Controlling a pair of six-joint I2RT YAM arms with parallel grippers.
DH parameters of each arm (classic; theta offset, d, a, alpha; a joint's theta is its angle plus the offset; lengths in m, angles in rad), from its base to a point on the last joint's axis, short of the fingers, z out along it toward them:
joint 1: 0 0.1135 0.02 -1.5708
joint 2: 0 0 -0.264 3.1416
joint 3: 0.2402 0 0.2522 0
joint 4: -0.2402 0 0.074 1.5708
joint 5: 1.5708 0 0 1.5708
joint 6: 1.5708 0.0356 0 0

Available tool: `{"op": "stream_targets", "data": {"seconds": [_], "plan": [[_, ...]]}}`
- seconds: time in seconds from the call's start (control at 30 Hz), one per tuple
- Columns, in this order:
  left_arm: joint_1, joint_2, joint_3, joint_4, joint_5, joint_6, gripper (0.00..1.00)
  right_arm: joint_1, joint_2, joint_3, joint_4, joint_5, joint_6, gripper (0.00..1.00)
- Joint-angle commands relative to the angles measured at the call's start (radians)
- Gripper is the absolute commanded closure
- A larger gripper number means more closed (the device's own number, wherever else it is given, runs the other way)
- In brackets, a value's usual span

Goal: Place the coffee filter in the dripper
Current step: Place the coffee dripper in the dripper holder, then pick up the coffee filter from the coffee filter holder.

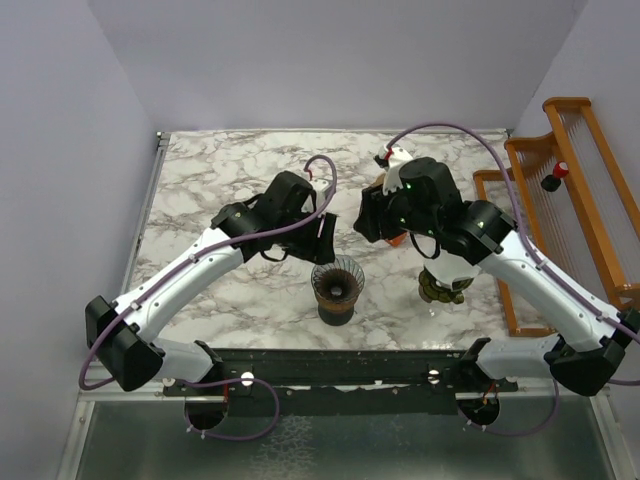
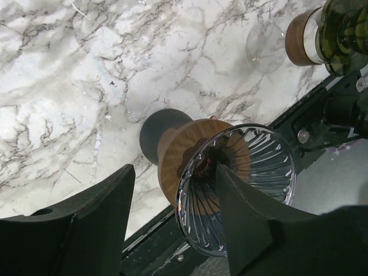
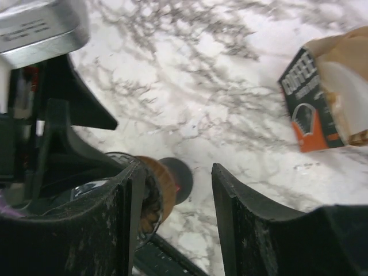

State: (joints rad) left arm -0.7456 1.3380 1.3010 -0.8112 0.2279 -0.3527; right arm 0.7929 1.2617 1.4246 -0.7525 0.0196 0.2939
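The dripper (image 1: 337, 285), a ribbed glass cone on a wooden collar and dark base, stands near the table's front edge. In the left wrist view the dripper (image 2: 241, 172) shows bare glass ribs inside. My left gripper (image 1: 322, 235) hangs open just behind and above it, and my left gripper (image 2: 173, 169) has nothing between its fingers. My right gripper (image 1: 365, 225) is open and empty to the dripper's back right. In its own view my right gripper (image 3: 177, 169) has the dripper (image 3: 155, 192) beside its left finger. The white coffee filter (image 3: 345, 95) shows in the open mouth of a brown-and-orange carton (image 3: 307, 109).
A green glass vessel with a wooden collar (image 1: 440, 285) stands right of the dripper, and a clear glass disc (image 2: 265, 39) lies next to it. An orange wooden rack (image 1: 570, 170) lines the right side. A black rail (image 1: 340, 365) runs along the near edge.
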Motion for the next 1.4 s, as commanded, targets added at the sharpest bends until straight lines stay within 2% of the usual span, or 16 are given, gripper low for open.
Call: {"op": "stream_targets", "data": {"seconds": [0.0,0.2,0.4,0.67,0.8,1.1,1.37], "plan": [[0.003,-0.04,0.063,-0.023,-0.083,0.024,0.38,0.004,0.021,0.043,0.003,0.225,-0.127,0.45],[0.004,-0.095,0.093,0.019,-0.138,0.039,0.35,0.002,0.054,0.047,0.039,0.349,-0.251,0.45],[0.004,-0.173,0.04,0.109,-0.219,0.054,0.34,-0.025,0.105,0.039,0.035,0.439,-0.334,0.45],[0.005,-0.287,-0.075,0.251,-0.315,0.078,0.33,-0.176,0.13,-0.021,0.05,0.357,-0.354,0.44],[0.004,-0.332,-0.139,0.318,-0.325,0.089,0.32,-0.28,0.134,-0.068,0.084,0.243,-0.32,0.44],[0.005,-0.398,-0.297,0.439,-0.445,0.123,0.3,-0.341,0.169,-0.117,0.162,0.126,-0.302,0.47],[0.005,-0.474,-0.38,0.49,-0.52,0.138,0.29,-0.372,0.218,-0.136,0.2,0.093,-0.297,0.51]]}}
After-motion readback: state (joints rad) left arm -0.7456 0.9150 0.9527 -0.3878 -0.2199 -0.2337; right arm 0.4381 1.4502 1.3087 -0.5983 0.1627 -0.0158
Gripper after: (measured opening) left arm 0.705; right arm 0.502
